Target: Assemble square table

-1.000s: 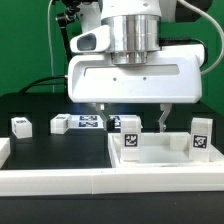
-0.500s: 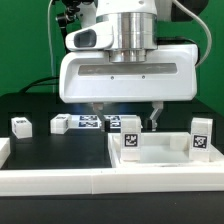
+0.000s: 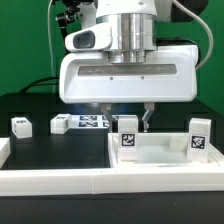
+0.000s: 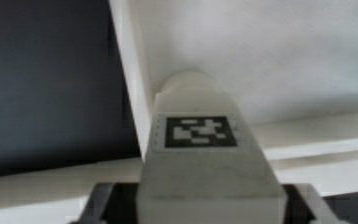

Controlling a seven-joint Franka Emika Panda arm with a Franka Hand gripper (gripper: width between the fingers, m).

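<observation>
The white square tabletop (image 3: 160, 160) lies at the exterior view's right, with a raised rim. Two white tagged legs stand upright on it: one near its left corner (image 3: 128, 137) and one at the right (image 3: 199, 136). My gripper (image 3: 128, 122) hangs straight over the left leg, one finger on each side of its top. In the wrist view the leg (image 4: 197, 130) fills the gap between the fingers (image 4: 123, 203), which press on both its sides. The gripper (image 4: 202, 205) is shut on this leg. The tabletop (image 4: 309, 70) shows white behind it.
Two more loose legs lie on the black table at the exterior view's left (image 3: 21, 126) (image 3: 60, 125). The marker board (image 3: 90, 123) lies behind them. A long white barrier rail (image 3: 60, 182) runs along the front.
The fingers have drawn in from a wide-open stance to the sides of the left leg. The hand has kept its height. The two standing legs have moved slightly to the left.
</observation>
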